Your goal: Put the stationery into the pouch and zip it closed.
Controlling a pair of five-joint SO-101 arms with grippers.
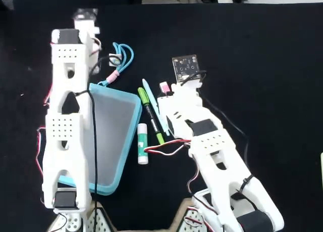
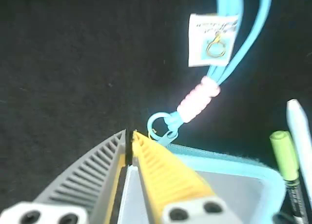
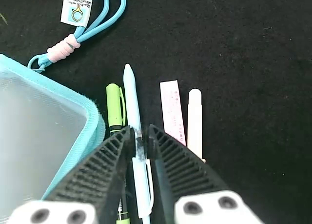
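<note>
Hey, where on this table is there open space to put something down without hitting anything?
The biggest bare patch of the black table is to the right of the right arm. Another lies past the lanyard, toward the far edge. It is crowded between the pouch and the right gripper: green marker, light blue pen, glue stick.

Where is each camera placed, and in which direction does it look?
High view: fixed above the table, looking down at the pouch; left arm and right arm show.
Left wrist view: on the left arm, looking past the left gripper at the pouch's zipper ring.
Right wrist view: on the right arm, looking past the right gripper, shut above the light blue pen.
Shared: both wrist views show the strap's tag and the green marker.
</note>
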